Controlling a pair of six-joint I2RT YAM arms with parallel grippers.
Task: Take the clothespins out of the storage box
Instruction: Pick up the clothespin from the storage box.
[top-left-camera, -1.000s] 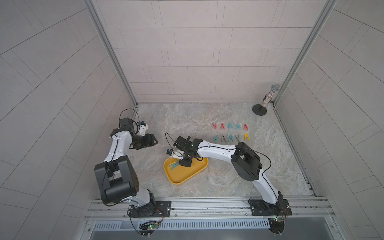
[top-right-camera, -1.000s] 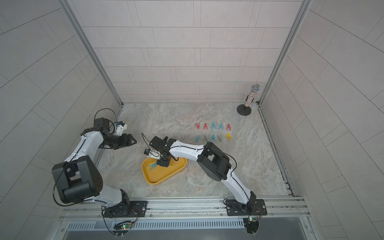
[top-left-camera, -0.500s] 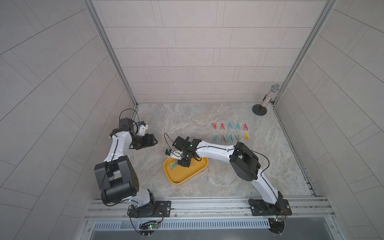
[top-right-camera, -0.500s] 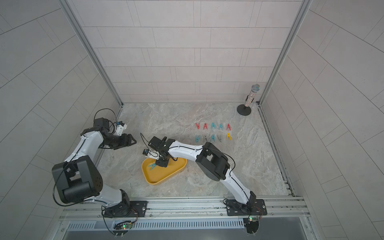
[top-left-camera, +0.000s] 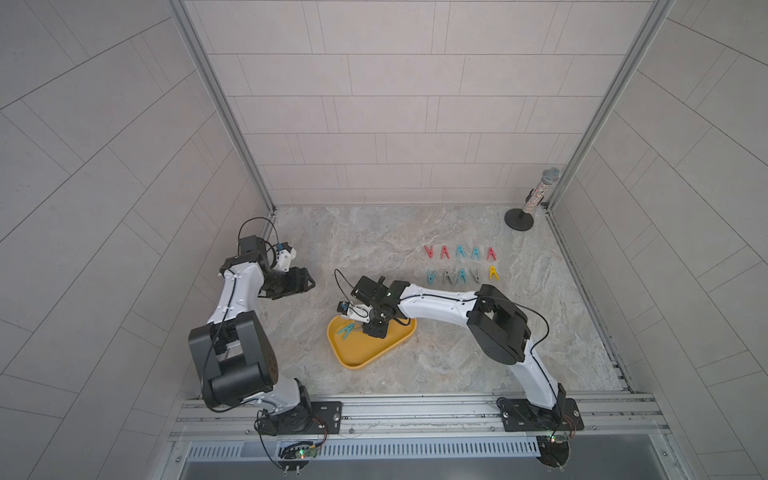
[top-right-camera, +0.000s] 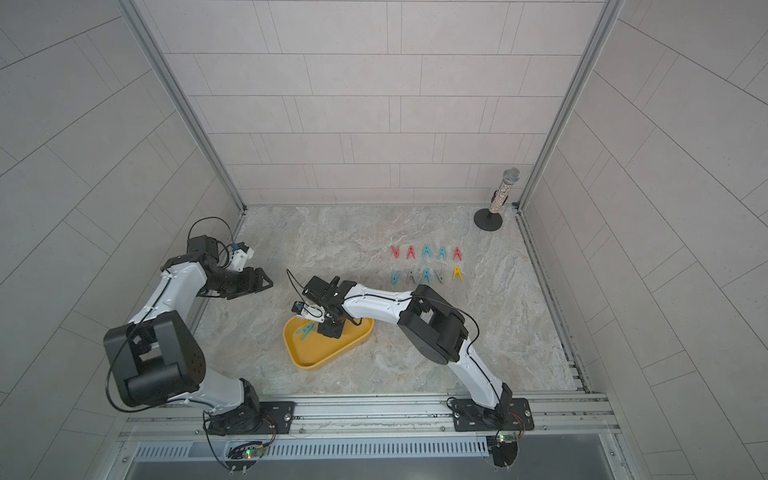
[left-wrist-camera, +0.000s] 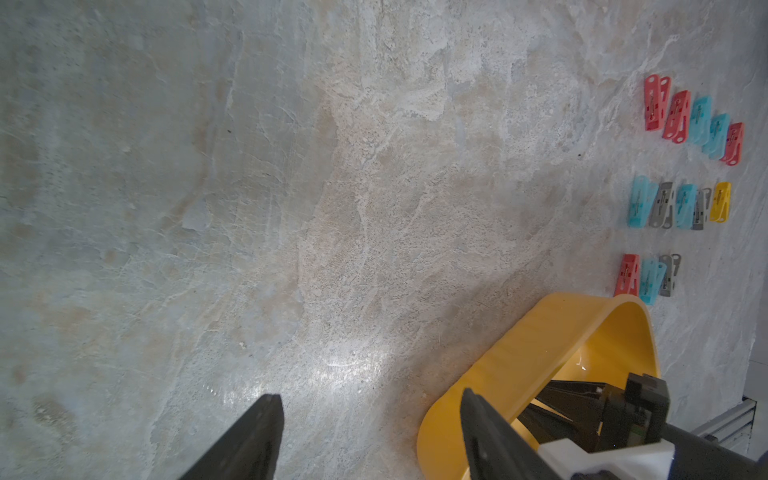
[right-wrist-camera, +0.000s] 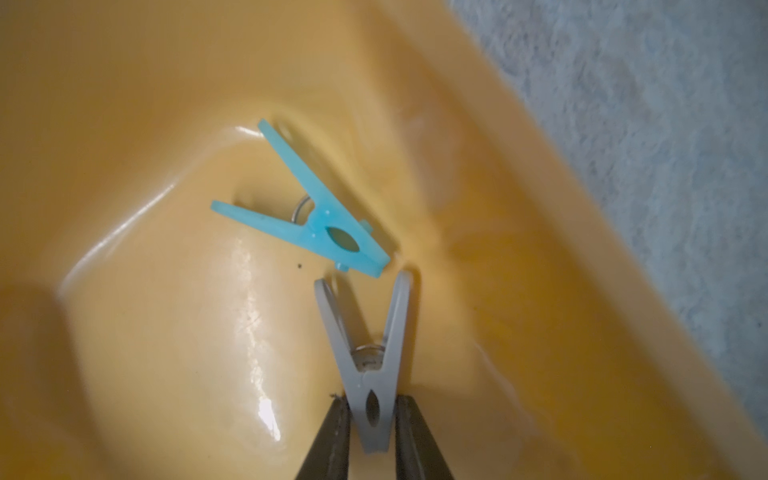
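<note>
From where I stand, the right claw (right-wrist-camera: 372, 400) is down inside the yellow storage box (top-left-camera: 368, 351), its two dark fingers (right-wrist-camera: 328, 436) set against either flank of the grey clothespin (right-wrist-camera: 368, 376) at its closed nose end, so it looks clamped on that peg, whose two legs splay away from the wrist. A teal clothespin (right-wrist-camera: 320, 216) lies flat on the box floor just beyond, its tip very near one grey leg but, as far as I can make out, not touching it. Most of the other clothespins (top-left-camera: 460, 252) already lie in neat rows on the tabletop (top-left-camera: 374, 237), well clear of the box. The left claw (top-left-camera: 308, 284) hangs off to its own side with its fingers apart and nothing between them. To do this pickup well, I'd want the hold squared across the solid nose rather than the spring, and firm enough that the peg won't pivot. Then lift straight up, so the grey legs clear the teal peg and the sloping box wall beside them. The box looks light, so dragging sideways could shove it along.
</note>
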